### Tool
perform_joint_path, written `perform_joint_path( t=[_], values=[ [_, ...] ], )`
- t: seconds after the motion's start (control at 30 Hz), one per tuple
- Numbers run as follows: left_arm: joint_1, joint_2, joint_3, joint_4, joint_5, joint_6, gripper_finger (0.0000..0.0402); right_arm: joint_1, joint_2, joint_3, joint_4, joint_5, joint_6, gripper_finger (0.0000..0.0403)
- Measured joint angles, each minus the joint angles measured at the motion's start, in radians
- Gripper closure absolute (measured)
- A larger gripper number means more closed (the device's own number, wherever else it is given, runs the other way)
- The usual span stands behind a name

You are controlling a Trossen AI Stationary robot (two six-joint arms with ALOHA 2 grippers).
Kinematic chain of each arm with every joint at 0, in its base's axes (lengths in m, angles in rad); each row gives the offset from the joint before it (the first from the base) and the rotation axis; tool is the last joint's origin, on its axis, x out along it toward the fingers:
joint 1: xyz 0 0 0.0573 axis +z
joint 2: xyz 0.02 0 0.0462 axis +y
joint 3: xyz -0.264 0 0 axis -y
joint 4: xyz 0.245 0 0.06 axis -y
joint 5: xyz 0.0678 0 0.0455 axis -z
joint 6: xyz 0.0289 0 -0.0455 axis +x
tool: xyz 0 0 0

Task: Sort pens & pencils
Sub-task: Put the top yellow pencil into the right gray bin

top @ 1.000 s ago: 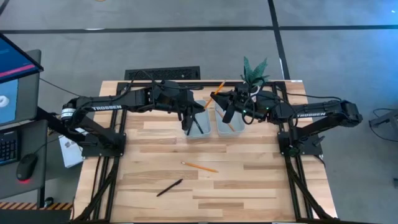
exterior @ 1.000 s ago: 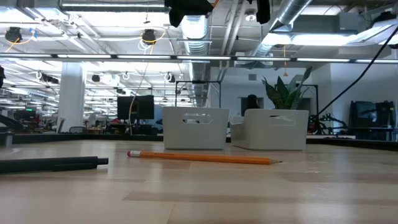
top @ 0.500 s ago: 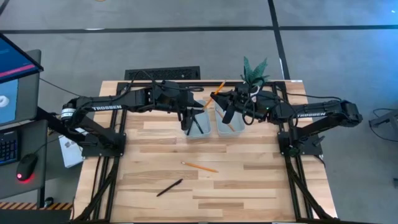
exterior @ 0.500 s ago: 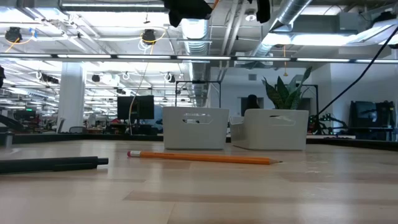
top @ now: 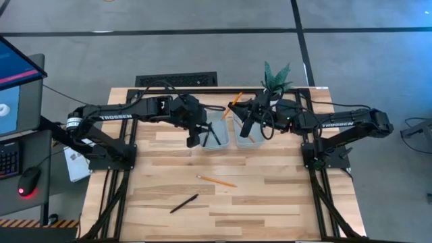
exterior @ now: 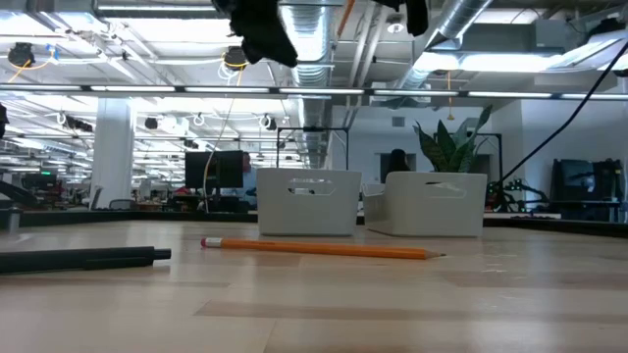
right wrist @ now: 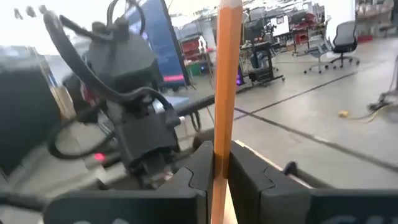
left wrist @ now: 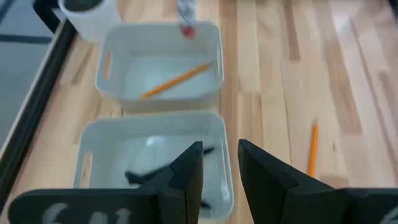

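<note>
Two white trays stand side by side at the table's far middle: the left tray (top: pixel 214 135) holds black pens (left wrist: pixel 163 172), the right tray (top: pixel 248 132) holds one orange pencil (left wrist: pixel 177 79). My left gripper (top: pixel 195 137) hovers open at the left tray's left rim, with nothing between its fingers (left wrist: pixel 221 165). My right gripper (top: pixel 246 124) is shut on another pencil (right wrist: pixel 224 81) above the right tray. A third pencil (top: pixel 216 181) and a pen (top: pixel 183 202) lie flat on the table's near middle. My right gripper pinches the orange pencil's shaft (right wrist: pixel 221 146) between its two fingers, which lie across it. The pencil stands steeply, lifted clear, with a long part sticking out beyond the fingers (top: pixel 235 100). Its red eraser end (left wrist: pixel 186 29) hangs over the right tray.
A potted plant (top: pixel 275 77) stands at the far edge, just behind the right tray. In the low view the loose pencil (exterior: pixel 324 249) and pen (exterior: pixel 83 258) lie in front of both trays (exterior: pixel 308 202). Bare wood lies around them on the table's near half.
My left gripper has drawn away from over the left tray toward the table's left edge and now hangs beside the tray's left rim. My right gripper has kept the pencil over the right tray.
</note>
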Motion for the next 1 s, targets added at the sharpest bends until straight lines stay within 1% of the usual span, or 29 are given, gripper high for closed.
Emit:
perform_joint_path(
  t=[0.1,0.23,0.4,0.53,0.77,1.0],
  values=[
    [0.000,0.000,0.000,-0.048,0.000,0.024,0.0308,0.000,0.000,0.000,-0.050,0.000,-0.127,0.0343],
    [0.000,0.000,0.000,-0.072,0.000,0.026,0.0308,0.007,0.000,0.000,-0.125,0.000,-0.283,0.0343],
    [0.000,0.000,0.000,-0.088,0.000,0.027,0.0308,0.008,-0.008,0.000,-0.268,0.004,-0.491,0.0342],
    [0.000,0.000,0.000,-0.115,-0.001,0.027,0.0308,0.008,-0.013,0.000,-0.397,0.083,-0.652,0.0342],
    [0.000,0.000,0.000,-0.127,-0.001,0.029,0.0308,0.008,-0.027,-0.001,-0.604,0.232,-1.019,0.0342],
    [0.000,0.000,0.000,-0.125,-0.002,0.022,0.0308,0.006,-0.029,0.000,-0.748,0.240,-1.258,0.0342]
  ],
)
